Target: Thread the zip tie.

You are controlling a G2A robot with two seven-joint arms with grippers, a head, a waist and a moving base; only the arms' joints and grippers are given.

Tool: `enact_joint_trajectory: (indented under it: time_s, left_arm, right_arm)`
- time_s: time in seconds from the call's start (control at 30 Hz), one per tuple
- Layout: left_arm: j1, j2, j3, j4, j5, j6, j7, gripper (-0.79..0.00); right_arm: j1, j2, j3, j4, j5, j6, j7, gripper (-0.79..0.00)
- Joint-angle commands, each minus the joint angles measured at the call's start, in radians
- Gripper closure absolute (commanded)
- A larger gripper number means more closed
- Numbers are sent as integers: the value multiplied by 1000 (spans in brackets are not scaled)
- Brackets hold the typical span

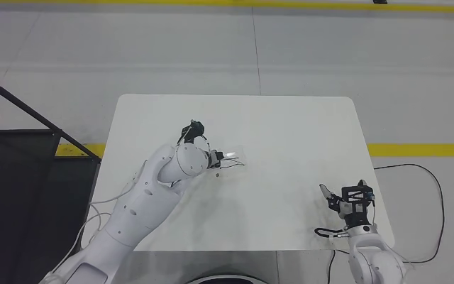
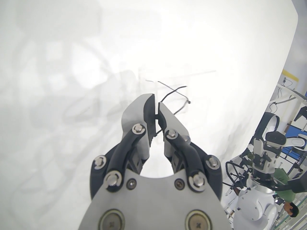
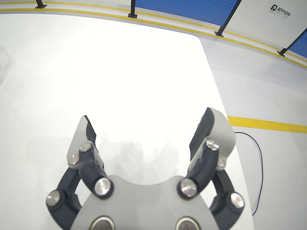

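Note:
A thin black zip tie (image 2: 178, 93) curls just above the white table (image 1: 298, 135), and its strap runs back between the pads of my left gripper (image 2: 156, 104), which is shut on it. From the top the zip tie (image 1: 234, 164) pokes out past the left gripper (image 1: 221, 155) near the table's middle left. My right gripper (image 3: 147, 126) stands open with nothing between its fingers, over the table's front right corner, where the top view shows the right gripper (image 1: 347, 193).
A clear plastic sheet or bag (image 1: 237, 151) lies by the left gripper. A black cable (image 1: 425, 170) loops on the floor past the table's right edge. A dark frame (image 1: 28, 113) stands left of the table. Yellow floor tape (image 1: 411, 150) runs beside it.

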Motion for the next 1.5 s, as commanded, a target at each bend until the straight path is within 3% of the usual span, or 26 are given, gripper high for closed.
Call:
enact_joint_trajectory:
  time_s: [0.0, 0.87, 1.13, 1.3, 1.47]
  left_arm:
    - [1, 0, -1, -3, 2, 1, -2, -15]
    - [43, 12, -38, -87, 31, 22, -11, 0]
    - [107, 29, -88, -208, 47, -33, 3, 0]
    - [187, 47, -156, -330, 59, -84, 6, 0]
    - [192, 48, -162, -337, 55, -86, 5, 0]
  right_arm:
    - [0, 0, 0, 0, 0, 0, 0, -785]
    - [0, 0, 0, 0, 0, 0, 0, -785]
    - [0, 0, 0, 0, 0, 0, 0, -785]
    - [0, 0, 0, 0, 0, 0, 0, -785]
    - [0, 0, 0, 0, 0, 0, 0, -785]
